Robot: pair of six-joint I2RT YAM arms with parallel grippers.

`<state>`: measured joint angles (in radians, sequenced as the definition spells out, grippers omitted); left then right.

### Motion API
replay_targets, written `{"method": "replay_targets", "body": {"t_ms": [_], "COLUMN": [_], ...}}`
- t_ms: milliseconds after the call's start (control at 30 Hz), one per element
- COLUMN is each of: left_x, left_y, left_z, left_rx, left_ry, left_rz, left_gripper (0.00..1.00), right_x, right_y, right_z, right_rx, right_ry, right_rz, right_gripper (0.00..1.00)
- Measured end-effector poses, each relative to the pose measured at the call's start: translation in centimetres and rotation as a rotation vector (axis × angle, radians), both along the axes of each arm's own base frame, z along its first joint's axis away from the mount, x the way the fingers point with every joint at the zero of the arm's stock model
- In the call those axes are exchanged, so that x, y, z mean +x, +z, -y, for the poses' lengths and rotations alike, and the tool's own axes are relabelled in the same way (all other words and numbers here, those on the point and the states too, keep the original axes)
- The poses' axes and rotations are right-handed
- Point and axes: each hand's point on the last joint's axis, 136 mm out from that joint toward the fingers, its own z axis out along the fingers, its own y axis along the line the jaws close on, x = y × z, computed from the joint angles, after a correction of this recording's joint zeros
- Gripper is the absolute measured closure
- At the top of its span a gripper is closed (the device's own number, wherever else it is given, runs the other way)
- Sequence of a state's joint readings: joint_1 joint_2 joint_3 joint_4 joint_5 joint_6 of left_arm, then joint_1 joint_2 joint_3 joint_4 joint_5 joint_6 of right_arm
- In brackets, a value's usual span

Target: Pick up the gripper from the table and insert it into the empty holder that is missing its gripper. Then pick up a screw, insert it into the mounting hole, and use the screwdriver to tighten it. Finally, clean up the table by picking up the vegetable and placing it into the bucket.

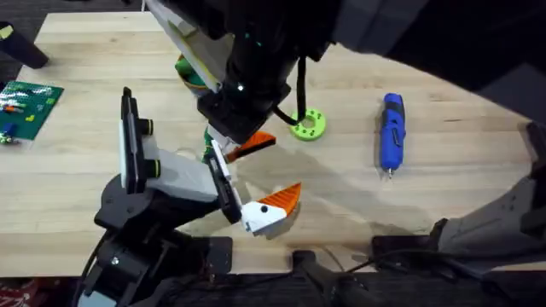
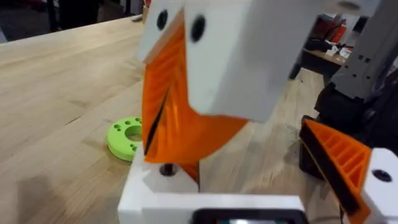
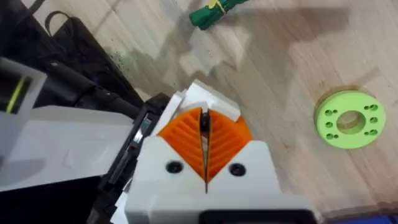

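Observation:
My right gripper reaches across the table and is shut on a small dark screw, which shows between the pads. My left gripper stands open low over the table. One of its jaws carries a white-and-orange tip. The other is the holder, a white seat with its orange gripper in place, and the held screw is at its hole. The blue screwdriver lies to the right. The green vegetable lies beyond. The bucket peeks from under my right arm.
A lime-green disc with holes lies just past the grippers. A green circuit board sits at the table's left edge. My right arm's dark bulk spans the upper middle and right of the overhead view.

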<state>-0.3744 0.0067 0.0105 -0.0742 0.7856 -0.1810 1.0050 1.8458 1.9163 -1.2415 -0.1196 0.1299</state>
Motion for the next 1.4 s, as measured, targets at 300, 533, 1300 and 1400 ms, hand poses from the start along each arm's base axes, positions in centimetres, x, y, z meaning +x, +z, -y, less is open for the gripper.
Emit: {"method": "replay_targets", "body": {"t_ms": [300, 533, 1300, 1400], "left_x": [0.0, 0.0, -0.2, -0.2], "left_y": [0.0, 0.0, -0.2, -0.2], "left_z": [0.0, 0.0, 0.1, 0.1], "left_rx": [-0.001, -0.001, -0.004, -0.004], "left_ry": [0.0, 0.0, -0.015, -0.015], "left_rz": [-0.002, -0.003, -0.026, -0.026], "left_gripper": [0.018, 0.018, 0.018, 0.018], "right_x": [-0.2, 0.0, 0.4, 0.4], "right_y": [-0.1, -0.1, -1.4, -1.4], "right_z": [0.1, -0.2, -0.6, -0.6], "right_rx": [-0.011, -0.004, -0.034, -0.034], "right_ry": [0.005, 0.009, 0.012, 0.012], "right_rz": [0.005, 0.018, 0.007, 0.007], "right_gripper": [0.993, 0.993, 0.993, 0.993]}}
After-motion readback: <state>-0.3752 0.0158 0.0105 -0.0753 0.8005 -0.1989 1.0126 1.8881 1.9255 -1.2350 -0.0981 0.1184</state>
